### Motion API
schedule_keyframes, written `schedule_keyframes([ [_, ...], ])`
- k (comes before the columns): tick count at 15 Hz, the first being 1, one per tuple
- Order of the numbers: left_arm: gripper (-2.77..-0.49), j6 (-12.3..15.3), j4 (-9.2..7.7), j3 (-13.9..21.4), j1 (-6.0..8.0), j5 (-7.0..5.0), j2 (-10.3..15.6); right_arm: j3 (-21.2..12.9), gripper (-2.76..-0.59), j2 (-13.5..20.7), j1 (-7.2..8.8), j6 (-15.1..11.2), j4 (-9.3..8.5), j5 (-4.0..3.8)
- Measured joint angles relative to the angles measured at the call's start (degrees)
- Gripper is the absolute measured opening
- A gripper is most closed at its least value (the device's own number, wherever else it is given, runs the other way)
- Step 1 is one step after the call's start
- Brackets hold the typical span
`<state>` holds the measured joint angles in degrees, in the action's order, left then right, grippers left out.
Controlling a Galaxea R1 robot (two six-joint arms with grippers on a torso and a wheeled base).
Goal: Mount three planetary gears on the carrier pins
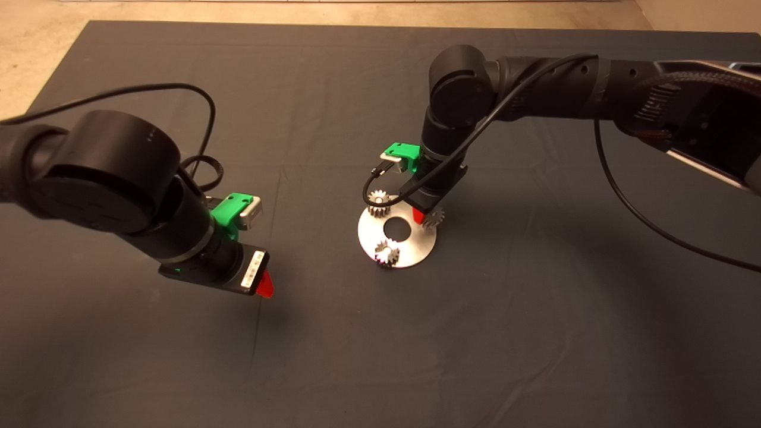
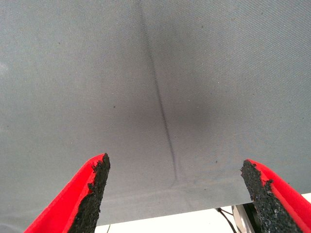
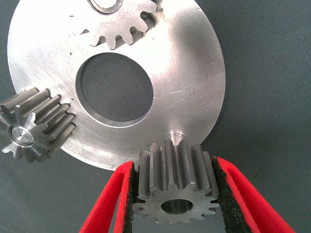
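One gear in right pincer.

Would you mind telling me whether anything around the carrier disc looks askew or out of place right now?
Nothing looks damaged or spilled. Two gears sit on their pins on the disc. The third gear is gripped in the right claw beside the one bare pin, not yet seated. The left claw hangs open over bare mat.
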<state>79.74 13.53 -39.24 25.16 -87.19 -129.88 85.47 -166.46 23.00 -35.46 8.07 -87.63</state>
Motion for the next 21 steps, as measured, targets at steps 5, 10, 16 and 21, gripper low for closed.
schedule_keyframes([
  [5, -1.19, 0.02, 0.0, 0.0, 0.0, 0.0, 0.13, 0.11, -2.35, 0.26, 0.01, 0.0, 0.0, 0.02],
  [10, -1.19, 0.09, 0.0, 0.49, 0.13, 0.0, 0.28, 0.11, -2.36, 0.45, 0.0, 0.0, 0.02, 0.02],
  [16, -1.19, 0.16, 0.0, 0.88, 0.13, -0.02, 0.88, 0.15, -2.36, 0.06, 0.0, 0.0, 0.02, -0.27],
  [21, -1.19, 0.17, 0.0, 0.9, 0.13, 0.0, 1.18, 0.22, -2.36, -1.32, -0.02, 0.0, 0.02, -0.33],
])
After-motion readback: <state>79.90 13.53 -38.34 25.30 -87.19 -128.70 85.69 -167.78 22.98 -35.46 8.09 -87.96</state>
